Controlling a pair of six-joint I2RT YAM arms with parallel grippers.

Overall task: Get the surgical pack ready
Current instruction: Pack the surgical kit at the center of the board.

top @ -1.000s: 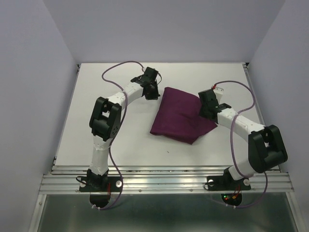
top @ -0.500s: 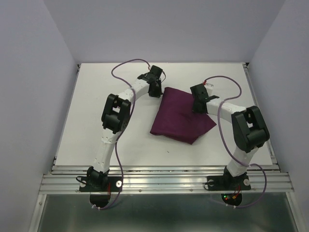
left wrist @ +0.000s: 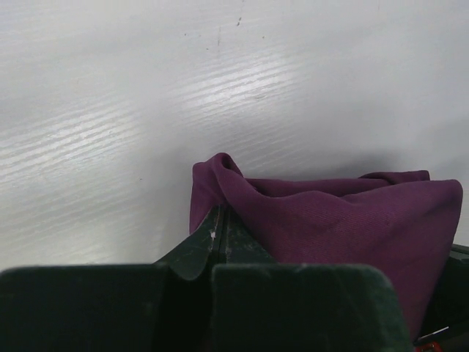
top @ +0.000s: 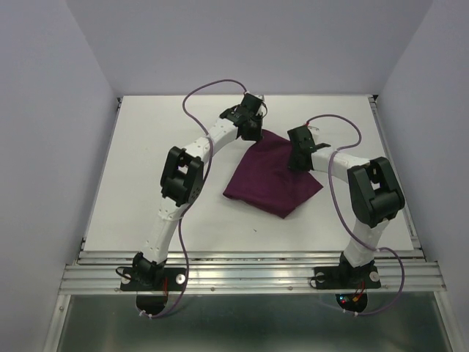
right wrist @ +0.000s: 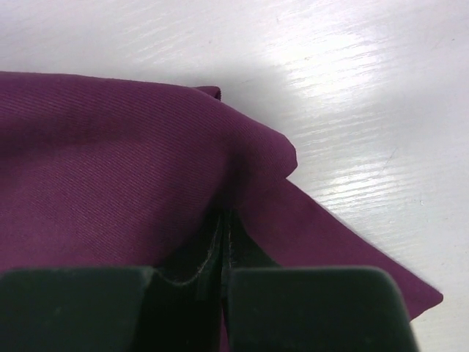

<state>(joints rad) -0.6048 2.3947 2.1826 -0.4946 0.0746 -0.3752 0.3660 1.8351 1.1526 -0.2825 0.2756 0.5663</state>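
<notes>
The surgical pack shows only as a folded deep-purple cloth wrap [top: 267, 182] lying mid-table. My left gripper [top: 257, 133] is at the cloth's far left corner, and in the left wrist view its jaws [left wrist: 220, 221] are shut on that bunched corner of the cloth [left wrist: 330, 213]. At the cloth's far right edge my right gripper [top: 297, 161] is shut too. The right wrist view shows its jaws [right wrist: 224, 224] pinched on a raised fold of the cloth [right wrist: 110, 161]. Whatever lies under or inside the cloth is hidden.
The white table [top: 146, 169] is boxed in by pale walls on the left, right and back. A metal rail [top: 249, 273] runs along the near edge by the arm bases. Purple cables [top: 209, 92] loop above both arms.
The right gripper moved left onto the cloth's far edge and shut on it. The left gripper carried its corner rightward, and the cloth's far edge has bunched and shifted.
</notes>
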